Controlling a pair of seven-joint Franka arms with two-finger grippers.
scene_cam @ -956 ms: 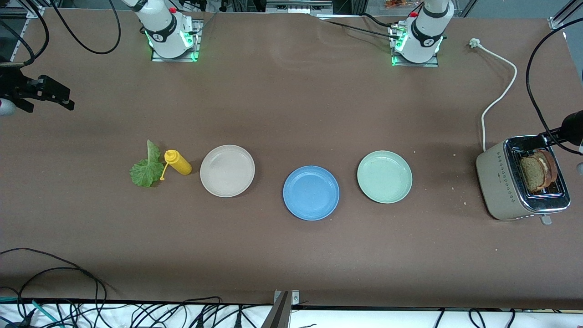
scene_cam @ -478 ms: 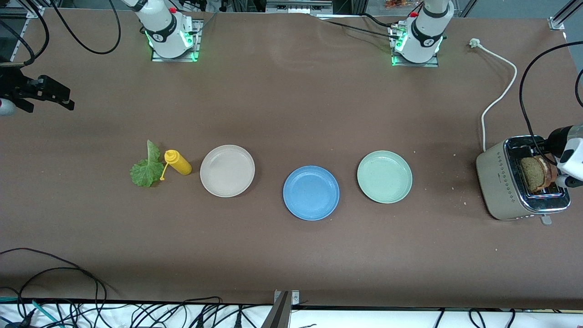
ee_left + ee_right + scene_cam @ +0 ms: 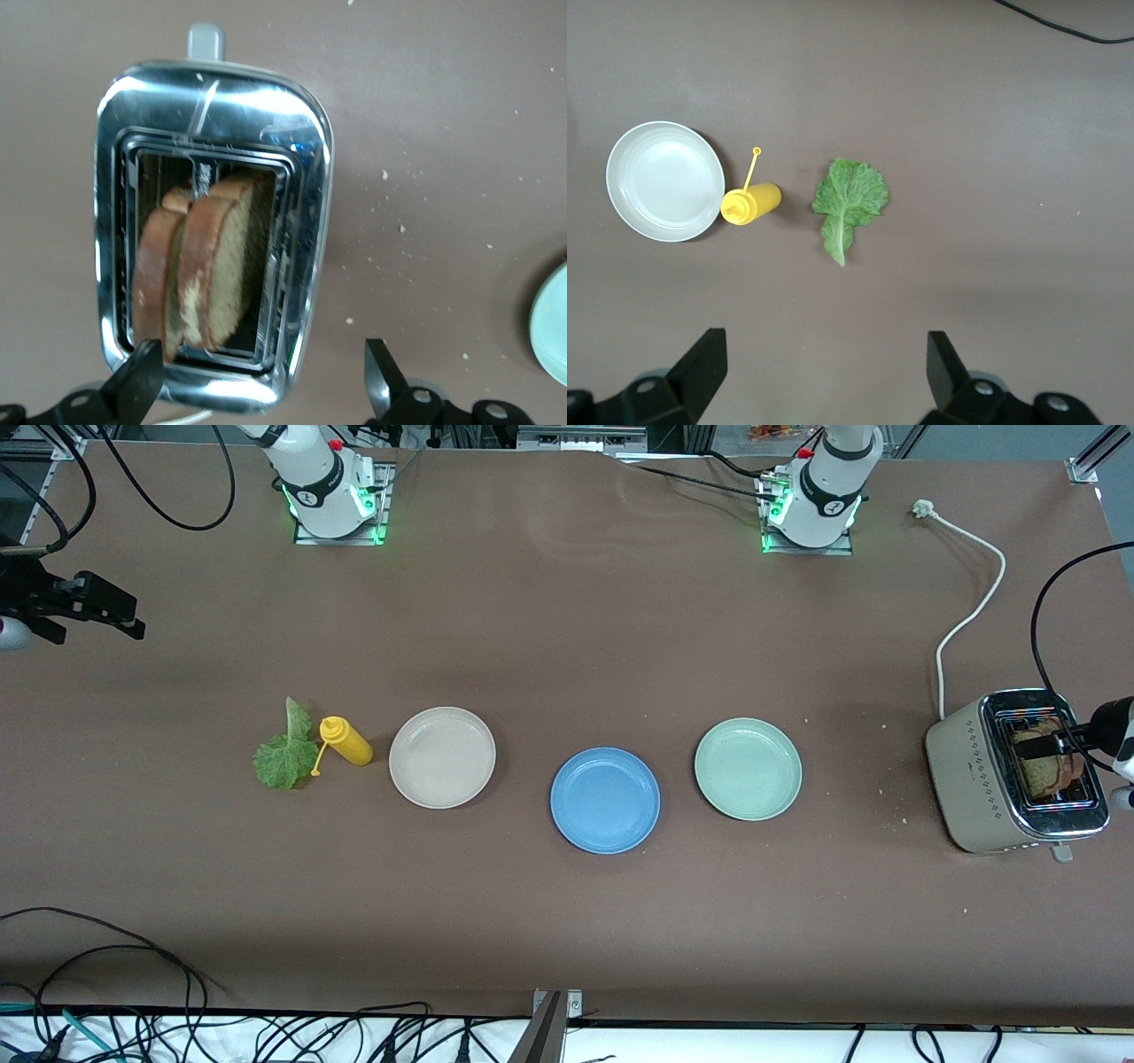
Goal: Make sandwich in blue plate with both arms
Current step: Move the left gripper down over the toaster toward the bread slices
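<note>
A brown counter (image 3: 567,646) is carrying everything; the left pincer (image 3: 261,381), spread wide, is hanging over the toaster (image 3: 213,230) and should be straddling one bread slice (image 3: 221,266) squarely; the blue plate (image 3: 605,800) is lying empty toward the counter's middle; the right pincer (image 3: 824,372) is waiting released above the lettuce leaf (image 3: 849,204).

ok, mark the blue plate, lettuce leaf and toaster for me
blue plate (image 3: 605,800), front view, bare centre of the dish.
lettuce leaf (image 3: 849,201), right wrist view, middle of the ruffled blade.
toaster (image 3: 301,133), left wrist view, shiny top corner beside the slot.
</note>
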